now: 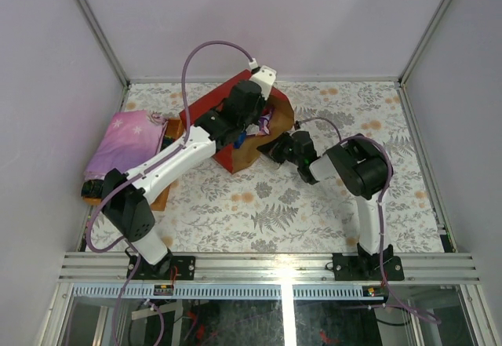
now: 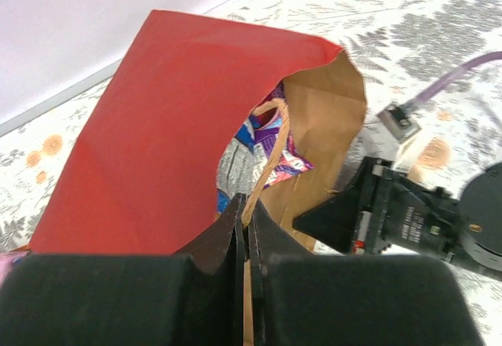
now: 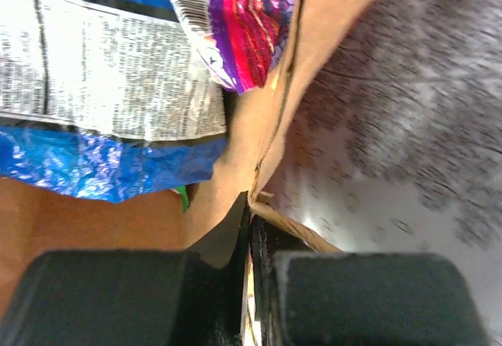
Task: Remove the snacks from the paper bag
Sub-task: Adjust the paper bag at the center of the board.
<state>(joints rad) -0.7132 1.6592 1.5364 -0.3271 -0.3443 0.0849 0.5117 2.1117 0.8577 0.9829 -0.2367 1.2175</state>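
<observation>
Clamped on paper bag (image 2: 157, 126) handle with left gripper (image 2: 245, 230), 11 o'clock on table (image 1: 314, 220). Pinched at rim too by right gripper (image 3: 249, 209); snacks (image 3: 102, 71) inside.

Landmark for this entry: the printed table cover (image 1: 267, 205), grey ferns and orange flowers on white. At the cover's left edge I see an orange-brown wooden tray (image 1: 161, 199), mostly hidden. A folded pink-purple cloth (image 1: 125, 142) with pale specks lies on top of it, also at the cover's left edge. Plain white walls (image 1: 274, 16) rise from the cover's far and side edges. A metal rail (image 1: 274, 266) runs along its near edge.
</observation>
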